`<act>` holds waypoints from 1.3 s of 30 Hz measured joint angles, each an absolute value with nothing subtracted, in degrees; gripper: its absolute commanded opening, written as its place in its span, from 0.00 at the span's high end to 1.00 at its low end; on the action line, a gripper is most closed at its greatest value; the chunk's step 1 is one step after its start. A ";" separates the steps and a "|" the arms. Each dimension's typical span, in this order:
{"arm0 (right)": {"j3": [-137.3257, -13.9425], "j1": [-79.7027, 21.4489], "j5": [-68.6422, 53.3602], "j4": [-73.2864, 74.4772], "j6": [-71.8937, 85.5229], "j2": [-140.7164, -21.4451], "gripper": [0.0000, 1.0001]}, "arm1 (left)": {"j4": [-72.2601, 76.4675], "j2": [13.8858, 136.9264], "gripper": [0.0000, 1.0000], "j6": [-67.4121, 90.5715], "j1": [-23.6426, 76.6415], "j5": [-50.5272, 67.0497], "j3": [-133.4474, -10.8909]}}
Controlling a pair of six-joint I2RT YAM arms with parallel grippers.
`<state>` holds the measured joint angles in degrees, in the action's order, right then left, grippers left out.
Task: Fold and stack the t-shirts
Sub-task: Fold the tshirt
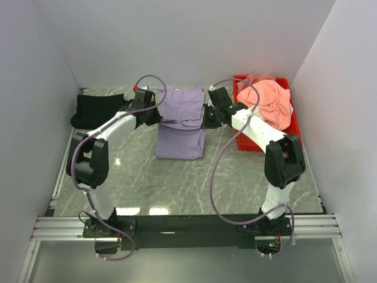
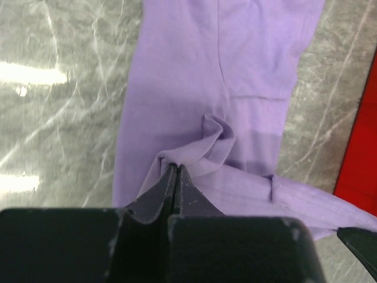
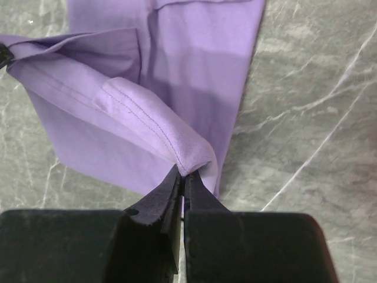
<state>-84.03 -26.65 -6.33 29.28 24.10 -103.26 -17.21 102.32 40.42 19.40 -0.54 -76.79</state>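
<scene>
Two tools are clamping the lavender t-shirt: I'm pinching raised folds of it with the left tool and the right tool, the rest lying ahead of both on the table. I'm judging this mid-fold; next I'm releasing both folds.

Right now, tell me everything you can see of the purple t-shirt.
The lavender t-shirt is soft, plain, matte cloth with stitched hems. It is folded into a narrow strip lying mid-table on the grey marble table. Its middle is bunched and raised, doubling over the flat near part. The left hand is shut on a fold at its left edge, and the right hand is shut on a hemmed fold at its right edge. It lies apart from the red tray.
</scene>
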 measured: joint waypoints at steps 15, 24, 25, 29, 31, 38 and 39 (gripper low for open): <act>-91.24 -24.21 -10.09 29.63 20.51 -113.75 1.00 | -18.52 111.77 0.93 39.09 16.64 2.66 -81.73; -94.89 -22.83 -11.05 30.04 19.44 -117.67 0.98 | -19.18 116.25 0.73 38.09 16.03 3.73 -85.06; -95.39 -22.81 -11.07 30.11 19.29 -118.28 0.95 | -19.51 116.36 0.70 37.91 15.94 3.73 -85.43; -97.86 -22.50 -11.35 31.64 18.44 -120.49 0.68 | -20.08 116.55 0.35 36.82 15.66 3.90 -87.18; -100.05 -22.20 -11.70 32.64 17.98 -121.67 0.50 | -19.94 116.51 0.07 36.47 15.55 4.01 -87.85; -100.95 -21.71 -13.26 33.47 15.53 -120.11 0.33 | -17.72 105.78 0.01 37.85 15.55 4.21 -77.58; -100.16 -21.74 -13.32 33.34 15.49 -119.20 0.32 | -17.47 103.04 0.01 38.37 15.55 4.23 -75.13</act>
<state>-100.16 -21.74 -13.32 33.34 15.49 -119.20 -17.47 103.04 38.37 15.55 4.23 -75.13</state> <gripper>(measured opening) 0.670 0.993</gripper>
